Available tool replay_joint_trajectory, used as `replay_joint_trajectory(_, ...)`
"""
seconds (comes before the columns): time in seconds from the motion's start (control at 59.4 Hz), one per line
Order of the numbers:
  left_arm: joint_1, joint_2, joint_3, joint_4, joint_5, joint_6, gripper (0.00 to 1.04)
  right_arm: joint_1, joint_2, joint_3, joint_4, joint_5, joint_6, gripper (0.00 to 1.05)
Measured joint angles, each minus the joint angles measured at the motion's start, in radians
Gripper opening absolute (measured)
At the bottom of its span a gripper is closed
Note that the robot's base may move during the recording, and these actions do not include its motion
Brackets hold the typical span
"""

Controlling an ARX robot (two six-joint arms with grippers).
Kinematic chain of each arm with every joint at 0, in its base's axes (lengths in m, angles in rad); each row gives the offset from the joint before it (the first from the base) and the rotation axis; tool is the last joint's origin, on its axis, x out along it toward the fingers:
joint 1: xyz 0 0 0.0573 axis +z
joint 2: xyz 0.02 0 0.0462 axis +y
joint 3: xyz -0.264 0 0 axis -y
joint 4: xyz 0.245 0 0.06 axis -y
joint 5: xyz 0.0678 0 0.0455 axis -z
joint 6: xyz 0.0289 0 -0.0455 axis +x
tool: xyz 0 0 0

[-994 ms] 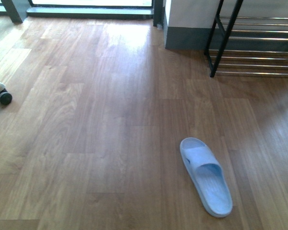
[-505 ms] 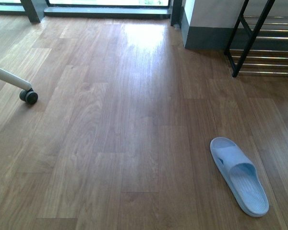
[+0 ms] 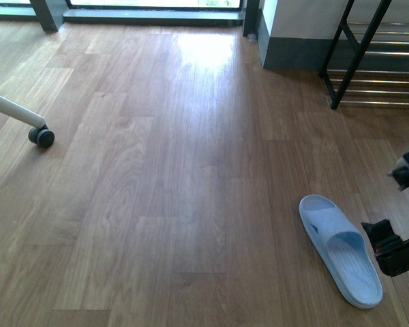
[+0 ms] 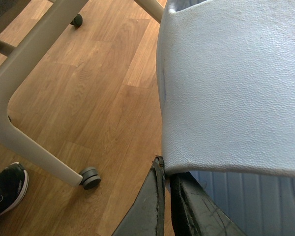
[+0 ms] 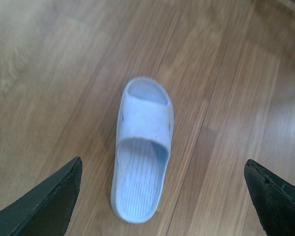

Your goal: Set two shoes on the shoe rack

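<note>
Slide (image 3: 341, 248) lies on the wooden floor (image 3: 157, 170), well apart from the shoe rack (image 3: 378, 68).
Right tool (image 5: 162, 164) hangs above it, jaws spread wide; left tool (image 4: 166, 182) is closed narrowly on the edge of a second slide (image 4: 236, 88).

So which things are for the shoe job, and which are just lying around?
For the job: floor slide, second slide pinched in the left gripper, shoe rack, open right gripper.
Just lying about: wheeled leg, black sneaker.
</note>
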Motion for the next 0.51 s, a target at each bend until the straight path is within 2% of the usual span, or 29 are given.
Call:
replay_joint_trajectory(0.269, 0.000, 0.000, 0.000, 0.000, 0.000, 0.000, 0.01, -0.071, 0.309, 0.193, 0.030, 0.051, -0.058, 0.96)
replay_joint_trajectory(0.505, 0.000, 0.000, 0.000, 0.000, 0.000, 0.000, 0.01, -0.075, 0.468, 0.346, 0.017, 0.088, -0.056, 0.96)
